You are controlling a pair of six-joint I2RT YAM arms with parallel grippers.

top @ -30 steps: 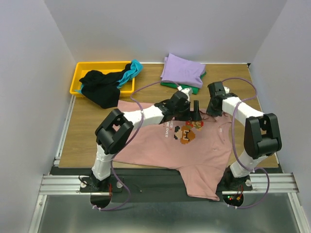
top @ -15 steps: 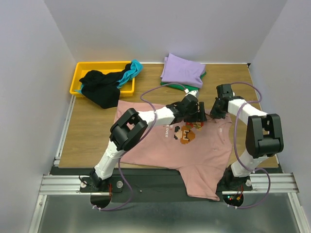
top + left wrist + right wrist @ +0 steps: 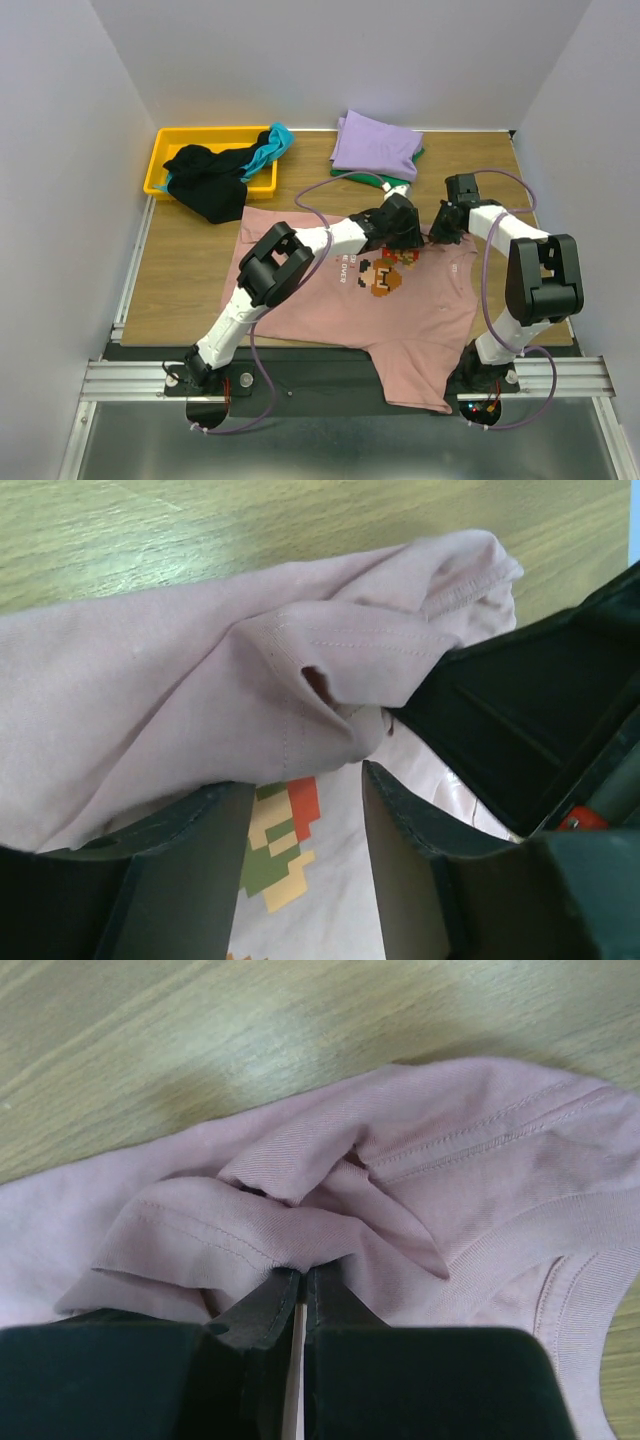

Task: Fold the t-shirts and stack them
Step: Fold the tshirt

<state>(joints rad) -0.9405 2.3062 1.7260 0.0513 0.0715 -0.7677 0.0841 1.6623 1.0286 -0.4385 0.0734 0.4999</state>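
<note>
"Top external view: where is the pink t-shirt (image 3: pixel 420 310)?"

"Spread print-up across the middle of the wooden table (image 3: pixel 170 290), with one end drooping over the near edge at about 5 o'clock. The pixel figure sits just past the shirt's centre, towards 12."

"And the arms?"

"Both reach to the shirt's far edge, around 1 o'clock from its middle. The left gripper (image 3: pixel 414 238) and the right gripper (image 3: pixel 433 234) meet there almost nose to nose, the left one coming in from 9 o'clock, the right one from 3."

"Is either one grasping?"

"The right wrist view shows its jaws clenched on a raised fold of the pink cloth, with a hemmed edge bunched just past the tips. In the left wrist view the left fingers (image 3: pixel 170 870) stand apart, closed on nothing. A stitched ridge of the same cloth lies just beyond their tips, and the print shows through the gap. The right gripper's black body fills that view at 3 o'clock, against the ridge."

"The other shirts?"

"A lavender t-shirt (image 3: pixel 375 143) lies folded on a green t-shirt (image 3: pixel 346 175) at 12 o'clock on the table, near the back wall. At 10 o'clock a yellow bin (image 3: pixel 205 131) holds a black t-shirt (image 3: pixel 208 185), which spills over its near rim onto the wood. A teal t-shirt (image 3: pixel 273 142) is draped over the bin's 3 o'clock end."
</note>
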